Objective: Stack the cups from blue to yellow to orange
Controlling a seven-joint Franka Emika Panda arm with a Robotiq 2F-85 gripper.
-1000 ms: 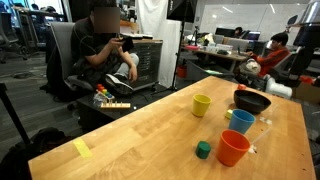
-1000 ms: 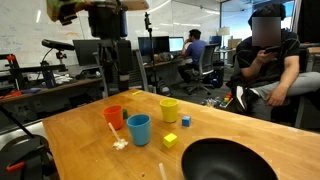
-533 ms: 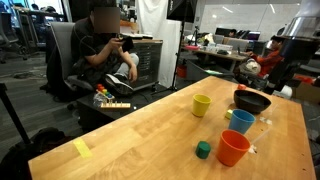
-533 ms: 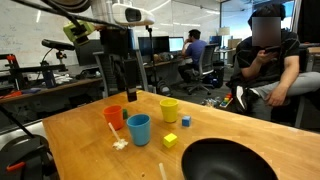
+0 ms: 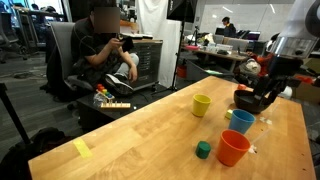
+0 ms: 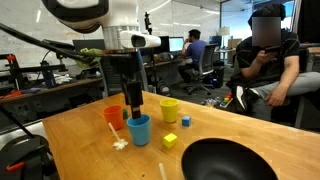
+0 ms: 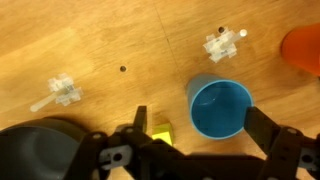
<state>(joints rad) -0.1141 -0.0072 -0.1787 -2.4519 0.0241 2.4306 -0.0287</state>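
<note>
The light blue cup (image 7: 219, 108) stands upright on the wooden table, right below my open gripper (image 7: 203, 128), partly between its fingers. In the second exterior view the gripper (image 6: 134, 108) (image 5: 262, 103) hangs just above the blue cup (image 6: 138, 129) (image 5: 241, 121) without holding anything. The orange cup (image 6: 113, 117) (image 5: 233, 148) stands next to the blue one and shows at the wrist view's edge (image 7: 303, 48). The yellow cup (image 6: 169, 110) (image 5: 201, 105) stands apart on the blue cup's other side.
A dark wide bowl (image 6: 228, 160) (image 5: 252, 101) (image 7: 40, 150) sits near the cups. A yellow cube (image 6: 170, 141) (image 7: 160, 132), a blue cube (image 6: 186, 119) and a green cylinder (image 5: 204, 150) lie around. White plastic bits (image 7: 62, 92) lie on the table. A seated person (image 5: 105, 45) is beyond the table.
The arm has come down, bringing the gripper from higher above the table to just above the blue cup. The cups have not moved.
</note>
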